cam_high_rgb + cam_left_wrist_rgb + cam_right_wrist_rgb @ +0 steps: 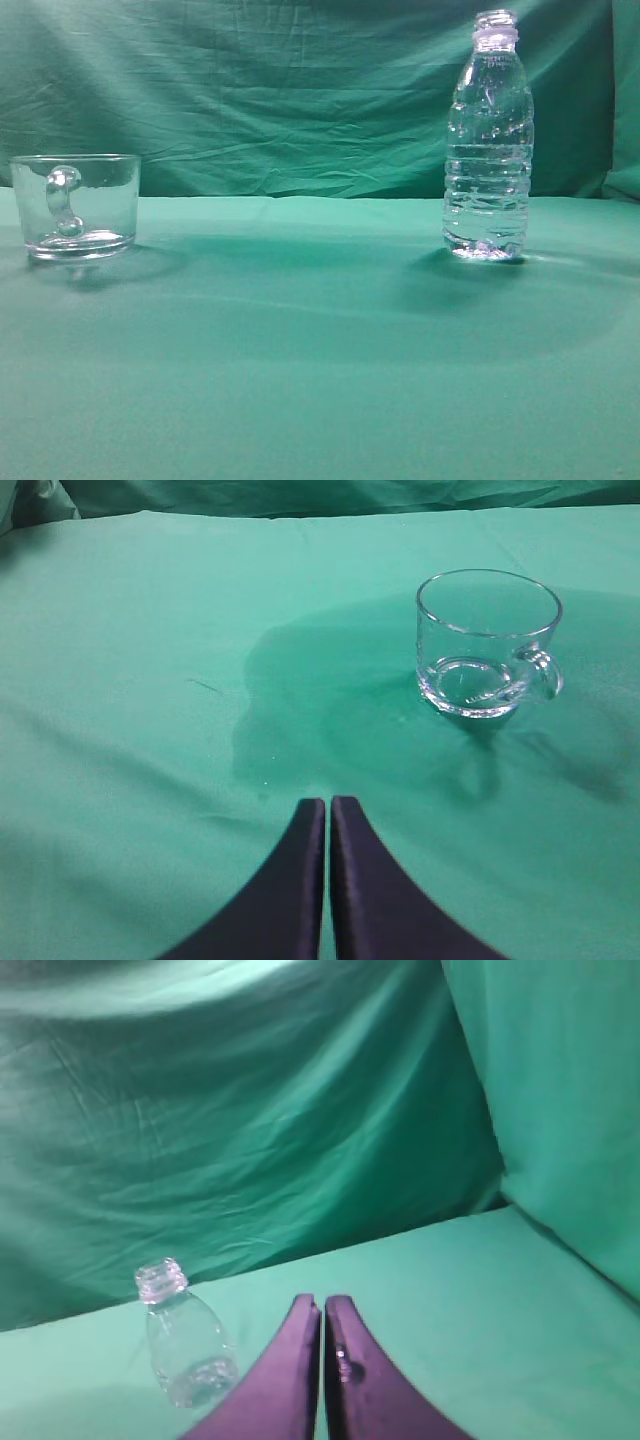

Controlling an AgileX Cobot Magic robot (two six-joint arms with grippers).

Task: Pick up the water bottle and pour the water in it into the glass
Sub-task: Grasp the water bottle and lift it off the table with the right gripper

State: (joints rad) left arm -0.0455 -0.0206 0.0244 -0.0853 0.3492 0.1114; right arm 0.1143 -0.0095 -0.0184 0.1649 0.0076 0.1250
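Water bottle stands upright, apart, below-left of right end effector, fingers pressed together w/ nothing held.

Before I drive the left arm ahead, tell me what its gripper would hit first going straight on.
Probably only the green cloth-covered table. The left gripper, fingers shut, points left of the short clear handled glass, though depth is hard to judge.

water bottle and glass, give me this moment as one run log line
water bottle: upright, uncapped, untouched | glass: empty | left gripper: shut | right gripper: shut | pour: not started
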